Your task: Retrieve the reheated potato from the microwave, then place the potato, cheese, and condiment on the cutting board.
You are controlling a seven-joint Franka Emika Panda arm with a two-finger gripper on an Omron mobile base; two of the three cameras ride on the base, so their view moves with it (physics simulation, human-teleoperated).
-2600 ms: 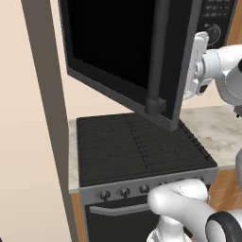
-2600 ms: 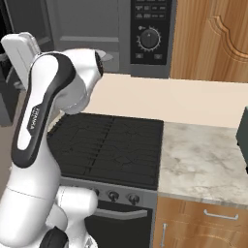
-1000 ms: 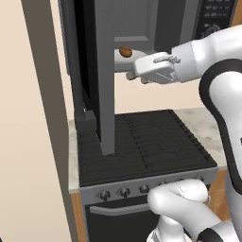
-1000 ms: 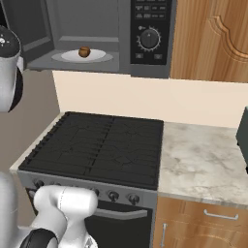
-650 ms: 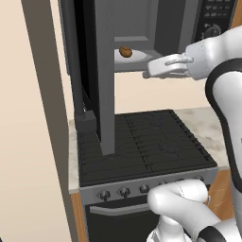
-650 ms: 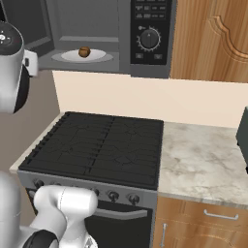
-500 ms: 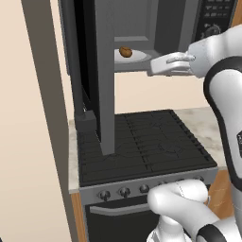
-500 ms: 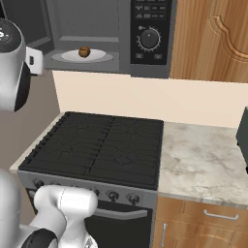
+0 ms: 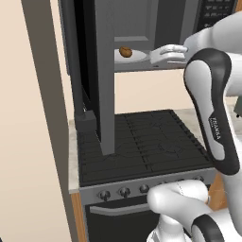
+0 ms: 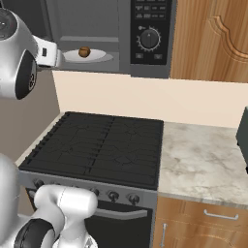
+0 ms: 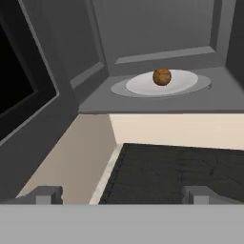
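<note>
- One potato (image 11: 161, 76) lies inside the open microwave (image 11: 157, 33), on a white plate (image 11: 143, 86) that rests on a grey round tray (image 11: 120, 89); nothing else is in the cavity.
- The microwave door (image 9: 103, 71) is swung wide open and stands out over the black stove (image 9: 142, 146).
- The gripper (image 9: 160, 56) is in front of the cavity opening, near the plate edge but apart from the potato; its two fingers (image 11: 47, 194) are spread wide with nothing between them.
- Right base view gives the control panel with the round dial (image 10: 149, 37), the wooden cabinet (image 10: 208, 38) and the marble counter (image 10: 203, 164) beside the stove.
- Left base view gives the door from its edge and a tall beige wall panel (image 9: 28, 142) at the left.
</note>
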